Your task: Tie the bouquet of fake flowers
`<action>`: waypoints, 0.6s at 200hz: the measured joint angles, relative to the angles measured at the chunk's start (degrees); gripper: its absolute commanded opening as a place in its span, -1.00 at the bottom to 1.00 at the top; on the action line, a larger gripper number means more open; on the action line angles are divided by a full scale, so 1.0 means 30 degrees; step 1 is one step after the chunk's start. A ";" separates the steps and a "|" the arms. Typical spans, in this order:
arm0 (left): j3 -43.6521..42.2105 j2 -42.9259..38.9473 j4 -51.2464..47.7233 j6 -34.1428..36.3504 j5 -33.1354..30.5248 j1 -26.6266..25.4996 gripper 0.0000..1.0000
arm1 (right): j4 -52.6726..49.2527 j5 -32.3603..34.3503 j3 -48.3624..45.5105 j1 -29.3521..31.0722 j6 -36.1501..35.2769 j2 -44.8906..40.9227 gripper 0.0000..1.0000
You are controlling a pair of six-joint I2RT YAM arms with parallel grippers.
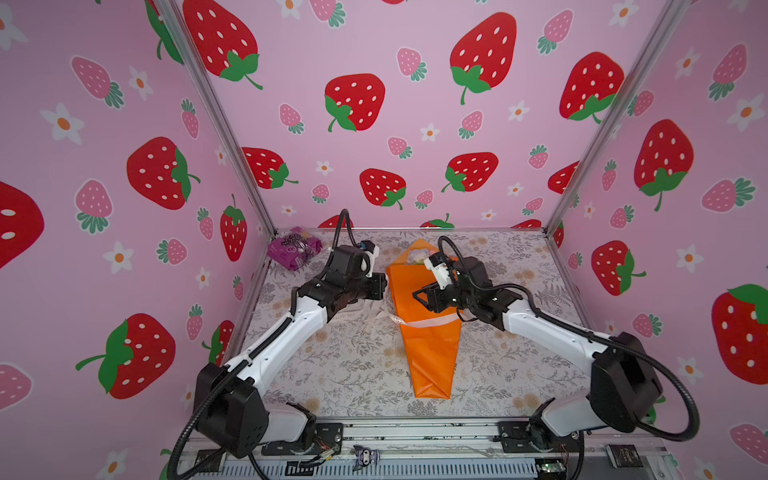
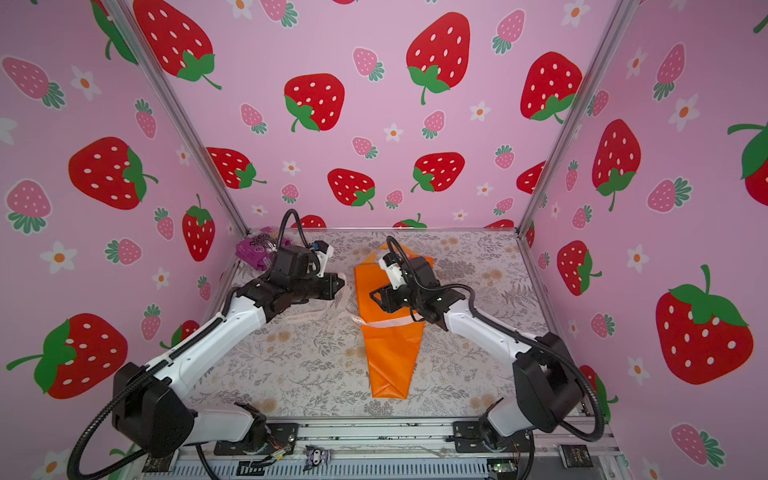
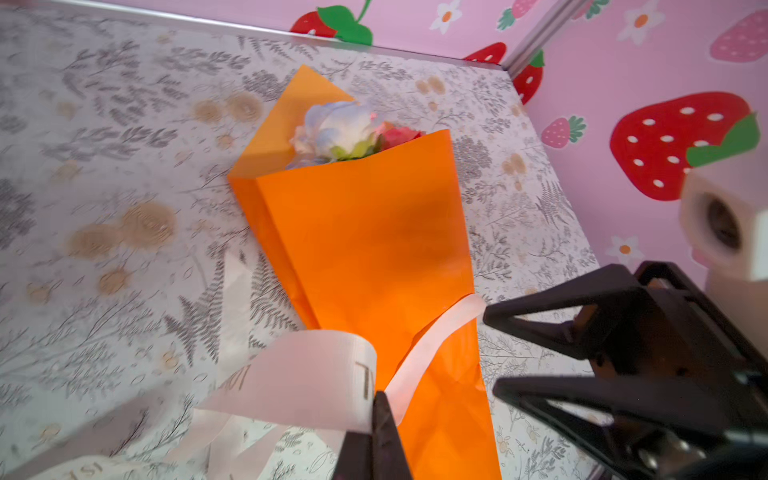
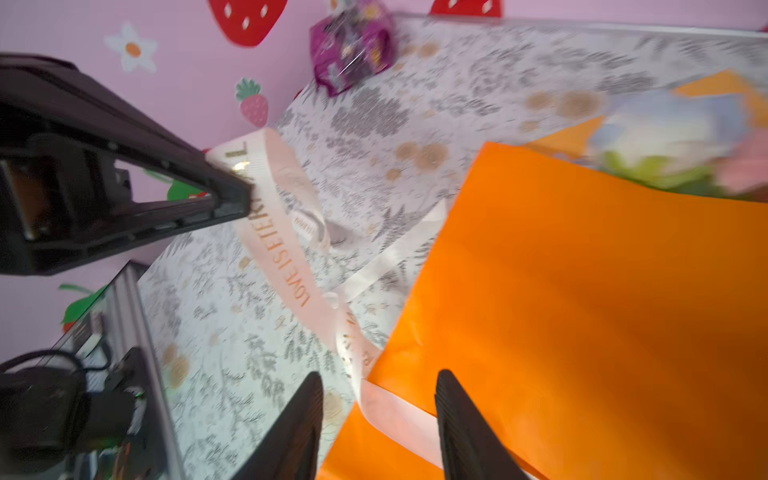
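across glossy orange cone (image 1: 428, 353), pale ribbon (image 1: 432, 322)

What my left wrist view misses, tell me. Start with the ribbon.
Observer: The right wrist view shows gold lettering on the ribbon, starting "LOVE IS ETER" and running up into the shut left gripper, which pinches it.
Operator: Now give me the bouquet's lower end.
Observer: In both top views the bouquet of fake flowers narrows to a folded tip that points at the near edge of the table.
Operator: Name anything else lying there.
Observer: A purple packet sits in the far left corner.
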 measured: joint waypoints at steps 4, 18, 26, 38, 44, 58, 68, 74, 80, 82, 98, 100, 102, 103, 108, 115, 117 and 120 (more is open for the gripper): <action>0.0517 0.0386 -0.0248 0.0313 0.0160 -0.0204 -1.00 | 0.0532 0.0313 -0.0743 -0.0393 0.0204 -0.0583 -0.11; 0.2193 0.1858 -0.0998 0.1384 0.0823 -0.0947 -0.97 | 0.2572 0.1056 -0.3417 -0.1690 0.0634 -0.2535 -0.05; 0.3104 0.2725 -0.1464 0.1960 0.1341 -0.1311 -0.97 | 0.3621 0.1173 -0.4728 -0.2346 0.0641 -0.3351 -0.04; 0.4342 0.3912 -0.2244 0.2747 0.2193 -0.1734 -0.98 | 0.5187 0.1195 -0.6411 -0.3111 0.0226 -0.4065 -0.01; 0.4874 0.4481 -0.2645 0.3118 0.2659 -0.1880 -1.00 | 0.5901 0.1122 -0.7045 -0.3249 -0.0204 -0.4167 -0.01; 0.5814 0.5617 -0.3541 0.4218 0.3810 -0.2135 -1.00 | 0.7373 0.0546 -0.7970 -0.3249 -0.1421 -0.4022 0.00; 0.6127 0.6113 -0.4131 0.4838 0.4503 -0.2244 -1.00 | 0.8255 -0.0138 -0.8269 -0.3198 -0.2586 -0.3672 0.02; 0.6186 0.6280 -0.4415 0.5173 0.4918 -0.2288 -1.00 | 0.8655 -0.0517 -0.8291 -0.3162 -0.3191 -0.3410 0.02; 0.6186 0.6360 -0.4648 0.5399 0.5217 -0.2317 -1.00 | 0.9173 -0.0940 -0.8291 -0.3162 -0.3840 -0.3089 0.09; 0.6186 0.6390 -0.4772 0.5479 0.5333 -0.2324 -1.00 | 0.9362 -0.1100 -0.8284 -0.3147 -0.4036 -0.2980 0.11; 0.6178 0.6309 -0.5166 0.6011 0.5996 -0.2331 -1.00 | 1.0673 -0.2120 -0.8247 -0.3016 -0.5464 -0.2069 0.17; 0.6178 0.6273 -0.5173 0.6069 0.6062 -0.2331 -1.00 | 1.0848 -0.2244 -0.8247 -0.3002 -0.5625 -0.1902 0.17; 0.6178 0.6237 -0.5180 0.6113 0.6105 -0.2331 -1.00 | 1.0994 -0.2361 -0.8240 -0.2973 -0.5770 -0.1778 0.17; 0.6178 0.6207 -0.5195 0.6164 0.6156 -0.2331 -1.00 | 1.1118 -0.2484 -0.8233 -0.2951 -0.5923 -0.1690 0.18; 0.6178 0.6120 -0.5231 0.6280 0.6288 -0.2331 -1.00 | 1.1460 -0.2710 -0.8196 -0.2892 -0.6339 -0.1326 0.18; 0.6178 0.5938 -0.5260 0.6411 0.6455 -0.2331 -1.00 | 1.1934 -0.3089 -0.8072 -0.2769 -0.6987 -0.0772 0.18; 0.6178 0.5887 -0.5275 0.6455 0.6513 -0.2331 -1.00 | 1.2065 -0.3213 -0.8029 -0.2725 -0.7169 -0.0612 0.18; 0.6178 0.5821 -0.5282 0.6492 0.6557 -0.2331 -1.00 | 1.2225 -0.3322 -0.7956 -0.2667 -0.7395 -0.0379 0.18</action>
